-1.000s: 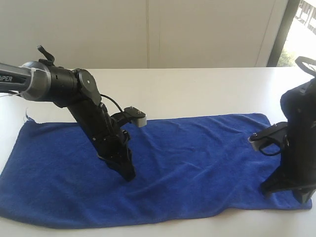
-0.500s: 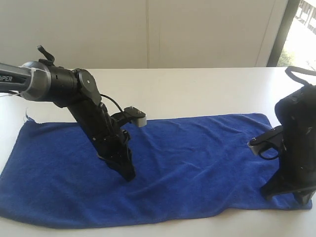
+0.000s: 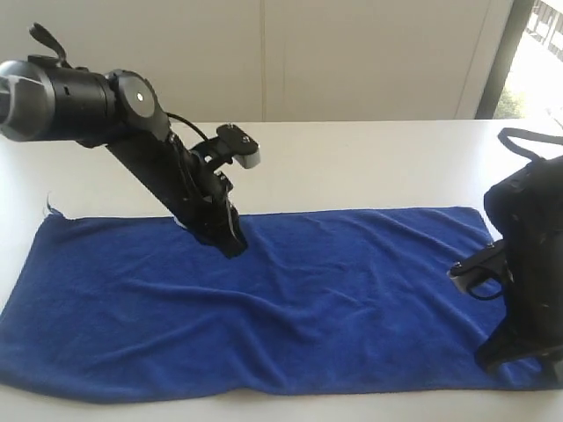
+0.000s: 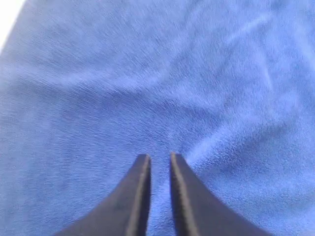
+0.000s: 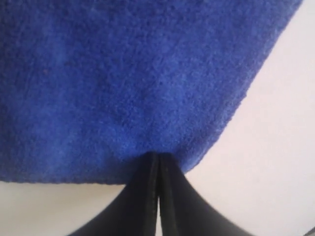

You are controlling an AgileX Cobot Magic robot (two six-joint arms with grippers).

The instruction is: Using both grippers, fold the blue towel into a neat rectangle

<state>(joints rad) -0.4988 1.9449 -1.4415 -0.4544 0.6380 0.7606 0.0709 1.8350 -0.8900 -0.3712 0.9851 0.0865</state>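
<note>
The blue towel [image 3: 334, 290] lies spread flat on the white table [image 3: 369, 158], long side across the exterior view. A small white tag [image 3: 48, 209] shows at its far left corner. My left gripper [image 3: 230, 246] hangs just above the towel near its far edge, left of centre. In the left wrist view this gripper [image 4: 160, 157] is open by a narrow gap, with only towel [image 4: 147, 73] below. My right gripper [image 3: 521, 362] is down at the towel's front right corner. In the right wrist view its tips [image 5: 158, 156] are shut on the towel's edge [image 5: 123, 73].
A pale wall runs behind the table, and a dark window frame [image 3: 501, 61] stands at the back right. Bare white table shows beyond the towel's far edge and along its near edge [image 5: 275, 162].
My left arm has lifted off the towel's middle and drawn back toward its far edge. The right gripper has shifted slightly down and to the right at the front right corner.
</note>
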